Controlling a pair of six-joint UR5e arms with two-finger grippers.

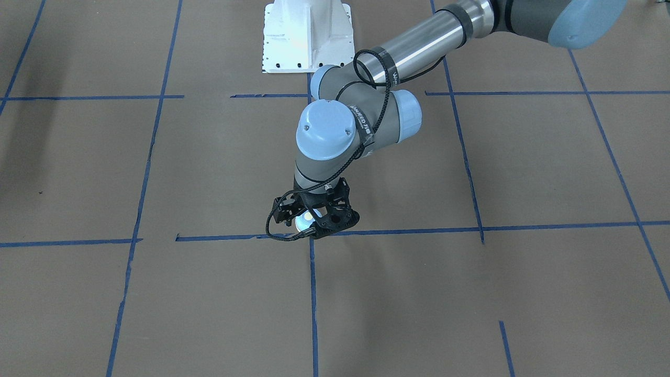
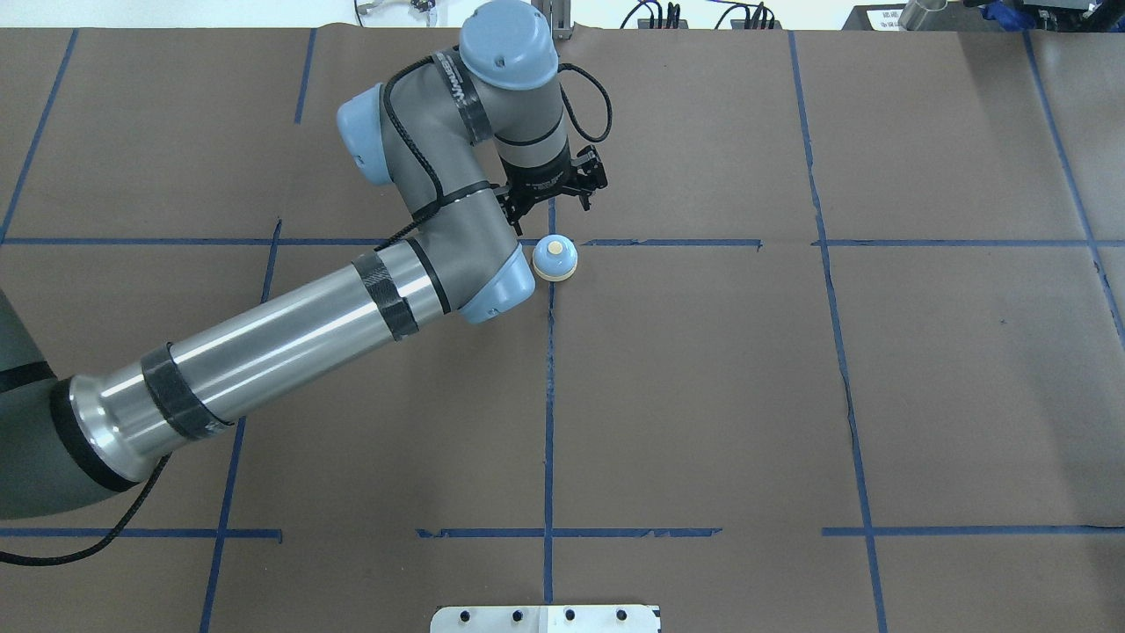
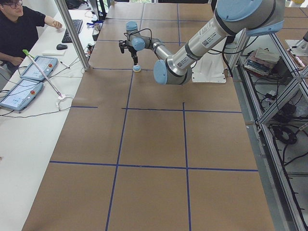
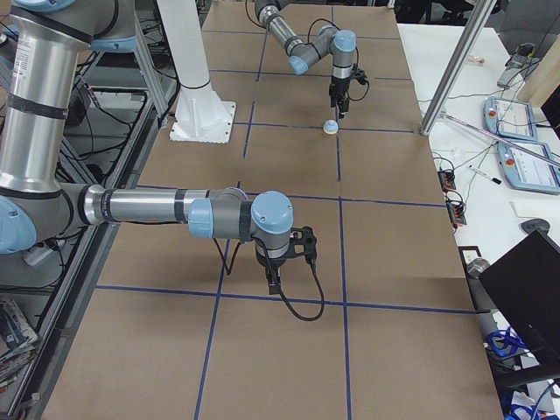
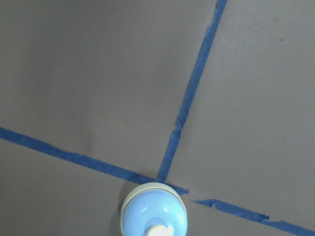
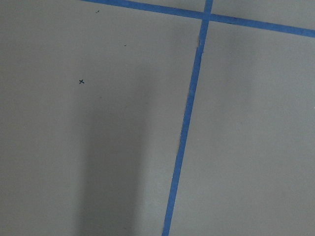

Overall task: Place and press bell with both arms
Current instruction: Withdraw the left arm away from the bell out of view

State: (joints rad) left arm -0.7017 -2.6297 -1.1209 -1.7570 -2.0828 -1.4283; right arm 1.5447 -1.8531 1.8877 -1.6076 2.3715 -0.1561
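The bell [image 2: 555, 258] stands on the desk [image 2: 703, 396] at a tape crossing [image 5: 162, 177], just below the left pincer [image 1: 314, 217], whose jaws look spread and empty. Placing appears done; the press is left. The right pincer [image 4: 274, 282] hangs well apart, its state impossible to tell.

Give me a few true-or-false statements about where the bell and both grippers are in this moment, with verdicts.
1. The bell stands on the table at a crossing of blue tape lines. True.
2. The left gripper is shut on the bell. False: it hangs above the bell, apart from it, as the side views show.
3. The bell is upright, with its cream button on top. True.
4. The right gripper is over the bell. False: it points down at bare table, well away from the bell.
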